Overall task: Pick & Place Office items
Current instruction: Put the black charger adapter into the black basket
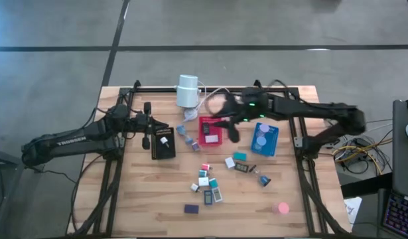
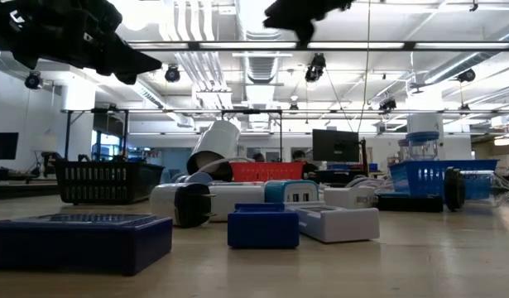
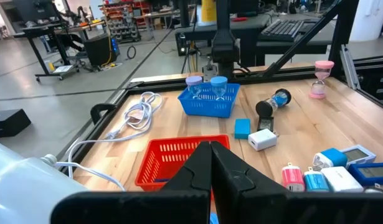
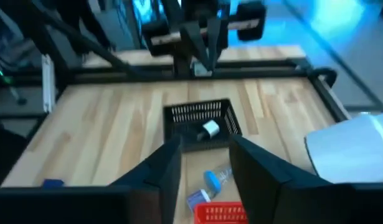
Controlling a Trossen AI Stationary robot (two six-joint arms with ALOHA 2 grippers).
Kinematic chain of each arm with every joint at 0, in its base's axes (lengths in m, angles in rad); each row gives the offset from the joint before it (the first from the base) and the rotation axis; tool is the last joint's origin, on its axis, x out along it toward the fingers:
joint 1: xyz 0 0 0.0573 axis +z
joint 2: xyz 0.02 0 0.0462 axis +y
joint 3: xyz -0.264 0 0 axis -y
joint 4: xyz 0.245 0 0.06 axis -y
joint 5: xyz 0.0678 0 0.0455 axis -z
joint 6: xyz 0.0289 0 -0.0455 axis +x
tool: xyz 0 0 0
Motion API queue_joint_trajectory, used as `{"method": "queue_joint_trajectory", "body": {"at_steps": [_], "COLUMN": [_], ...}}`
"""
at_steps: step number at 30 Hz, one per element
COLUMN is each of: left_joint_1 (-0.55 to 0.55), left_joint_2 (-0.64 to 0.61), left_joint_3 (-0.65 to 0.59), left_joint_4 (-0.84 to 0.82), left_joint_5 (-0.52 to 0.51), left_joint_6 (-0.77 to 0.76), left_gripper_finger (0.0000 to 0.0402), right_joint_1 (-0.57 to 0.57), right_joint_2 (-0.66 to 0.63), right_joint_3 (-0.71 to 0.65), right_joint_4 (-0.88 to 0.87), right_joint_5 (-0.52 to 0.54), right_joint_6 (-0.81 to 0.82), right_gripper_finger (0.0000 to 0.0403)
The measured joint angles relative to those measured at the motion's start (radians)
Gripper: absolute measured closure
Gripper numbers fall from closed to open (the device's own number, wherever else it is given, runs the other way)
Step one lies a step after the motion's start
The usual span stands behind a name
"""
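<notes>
The office items (image 1: 207, 182) lie scattered on the middle and near part of the table: small white, teal, blue and pink blocks, a purple block (image 1: 191, 208) and a pink disc (image 1: 280, 208). One white piece (image 1: 164, 140) lies in the black tray (image 1: 164, 151). A white piece (image 1: 212, 139) lies in the red tray (image 1: 205, 125). My left gripper (image 1: 152, 125) (image 3: 211, 163) hovers shut beside the black tray. My right gripper (image 1: 226, 127) (image 4: 203, 163) hangs open and holds nothing above the red tray's right side.
A blue tray (image 1: 272, 141) with two round pieces stands right of the red tray. A white cylinder (image 1: 188, 90) with a white cable (image 1: 213, 96) sits at the far edge. Black frame rails run along the table's sides. Bare wood lies near the left edge.
</notes>
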Motion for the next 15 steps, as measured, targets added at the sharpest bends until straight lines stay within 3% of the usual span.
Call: {"method": "queue_joint_trajectory", "body": {"at_steps": [7,15], "left_joint_1": [0.0,0.0], "left_joint_2": [0.001,0.001], "left_joint_3": [0.0,0.0], "left_joint_4": [-0.004,-0.004], "left_joint_5": [0.0,0.0], "left_joint_6": [0.0,-0.017], "left_gripper_finger": [0.0396,0.0396], "right_joint_1": [0.008,0.014], "right_joint_2": [-0.339,-0.626], "right_joint_3": [-0.285,-0.551], "right_joint_4": [0.187,0.448], "right_joint_5": [-0.046,-0.043], "right_joint_6": [-0.003,0.004], "right_gripper_finger": [0.0383,0.0394]}}
